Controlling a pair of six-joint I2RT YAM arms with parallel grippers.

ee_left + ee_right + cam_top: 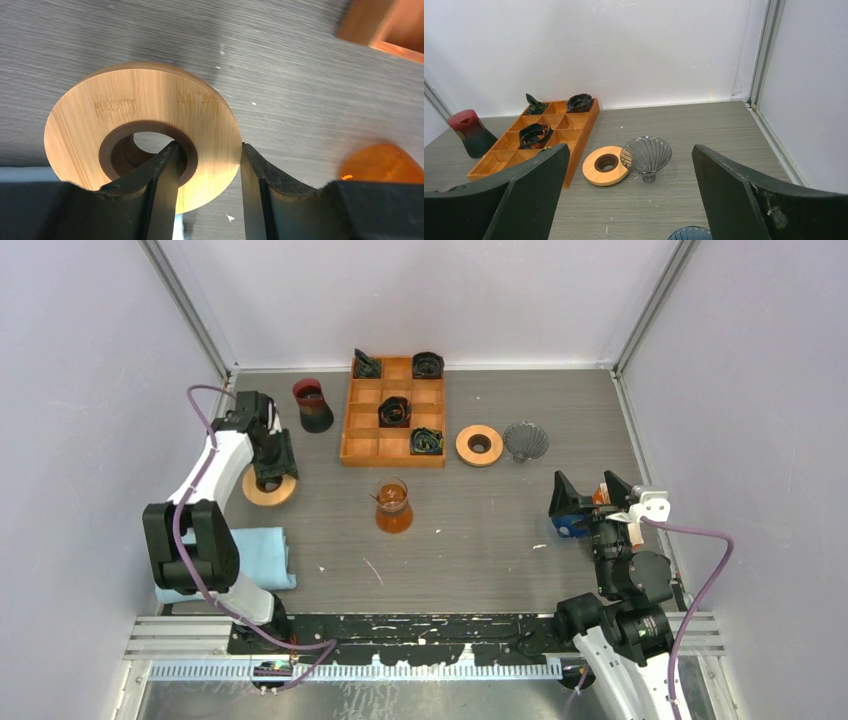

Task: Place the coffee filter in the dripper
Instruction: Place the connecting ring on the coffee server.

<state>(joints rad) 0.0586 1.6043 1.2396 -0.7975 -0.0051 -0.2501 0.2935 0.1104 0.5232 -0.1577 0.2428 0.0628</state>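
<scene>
Gripping bamboo ring [140, 107]: filter placement not yet begun

Tray [362, 446]: wooden, compartmented, holding dark coiled items; no coffee filter plainly identifiable. Right gripper [586, 482]: spread wide, empty. Left gripper [209, 147]: pinching the ring's smooth flat band, one finger through its dark-collared hole; next, probably a level lift. Dripper [526, 440]: ribbed glass cone, just right of a second ring [479, 445].

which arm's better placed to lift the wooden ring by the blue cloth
Left. The left jaws straddle the wooden ring at its rim, one inside its hole; the right jaws hang open across the table.
</scene>
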